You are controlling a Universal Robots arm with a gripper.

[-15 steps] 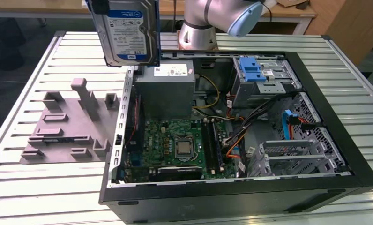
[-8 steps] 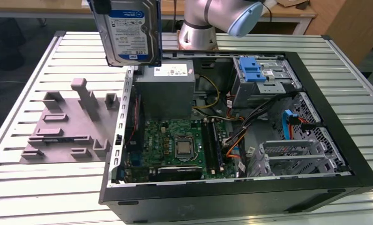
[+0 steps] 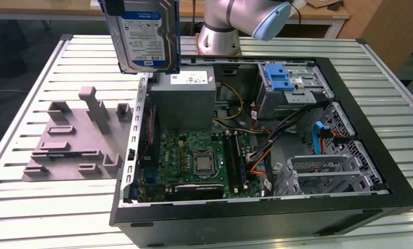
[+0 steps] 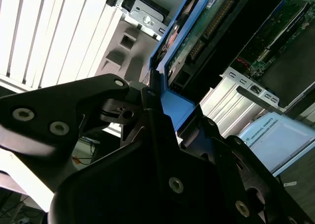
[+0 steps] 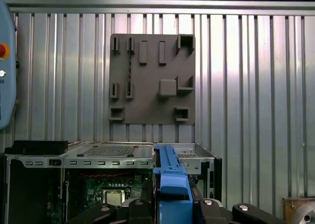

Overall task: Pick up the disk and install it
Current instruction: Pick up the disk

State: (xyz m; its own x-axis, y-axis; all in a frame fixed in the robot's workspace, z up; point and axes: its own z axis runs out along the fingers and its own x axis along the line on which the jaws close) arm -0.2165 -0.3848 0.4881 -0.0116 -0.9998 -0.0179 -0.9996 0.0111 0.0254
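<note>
**Work surface.** A slatted metal table (image 3: 40,218) carries the whole set-up.

**Case.** An open computer case (image 3: 262,218) lies on the table with its interior facing up. Just beside it, on the exterior view's left, a grey fixture plate (image 3: 68,140) with raised blocks rests flat on the slats.

**Interior.**
- A grey power-supply box (image 3: 182,101) sits against the case wall on the exterior view's left.
- A green motherboard (image 3: 192,158) lies next to it, on the side nearer the exterior camera.
- A metal drive cage with a blue latch (image 3: 284,78) occupies the far corner, toward the exterior view's right.

**Arm.** My arm (image 3: 237,23) rises behind the case.

**Disk.** The disk (image 3: 148,36) hangs upright in the air with its white-and-blue label turned toward the exterior camera. Its lower edge is above the case wall on the exterior view's left, near the corner of the power-supply box. I cannot tell from that view whether it is clear of them. It is well apart from the drive cage, which lies across the case from it.

**Hand.** My gripper (image 5: 172,207) is pinched onto the disk by its blue bracket (image 5: 170,172). In the first wrist view my black fingers (image 5: 211,209) sit on either side of the bracket, which runs edge-on between them. In the second wrist view the disk extends straight out from my grip with its circuit-board face showing.
</note>
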